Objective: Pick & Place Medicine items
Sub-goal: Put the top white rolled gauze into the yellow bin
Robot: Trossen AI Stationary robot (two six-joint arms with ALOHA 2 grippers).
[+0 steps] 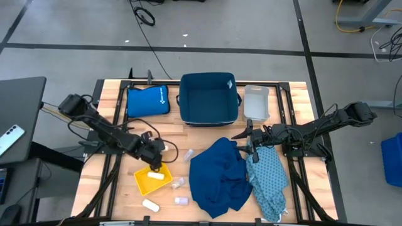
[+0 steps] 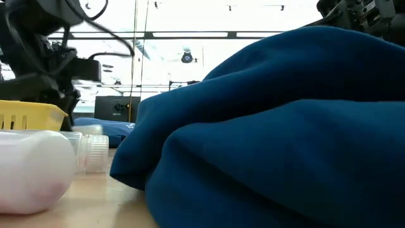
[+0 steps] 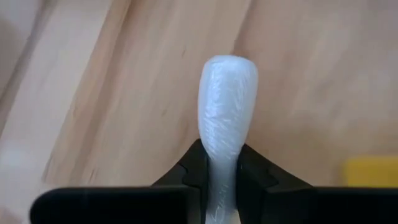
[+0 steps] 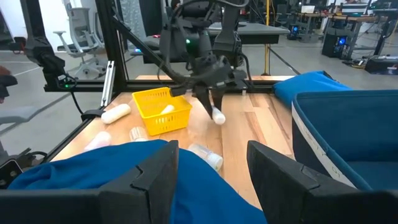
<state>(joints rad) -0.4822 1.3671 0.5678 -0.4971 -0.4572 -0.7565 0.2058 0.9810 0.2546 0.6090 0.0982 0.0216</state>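
Observation:
My left gripper (image 1: 157,154) hangs just beyond the far right corner of the yellow tray (image 1: 152,179), shut on a pale oblong medicine pack (image 3: 227,99). One cream-white pack (image 1: 155,176) lies inside the tray. Loose on the wood are a small clear bottle (image 1: 188,155), another bottle (image 1: 178,182), a white pack (image 1: 150,204) and a whitish bottle (image 1: 181,201). My right gripper (image 4: 211,180) is open above the far part of the dark blue cloth (image 1: 217,177). My left gripper pinches the pale pack between its two fingers by one end (image 3: 222,163); the rest sticks out past the fingertips. In the right wrist view the fingers come from above, and the pack (image 4: 217,116) hangs tilted below them, clear of the table.
A deep blue bin (image 1: 208,98), a white container (image 1: 256,102) and a flat blue pouch (image 1: 147,100) stand along the far edge. A patterned teal cloth (image 1: 267,179) lies right of the dark blue cloth. Bare wood shows between the tray and the cloth.

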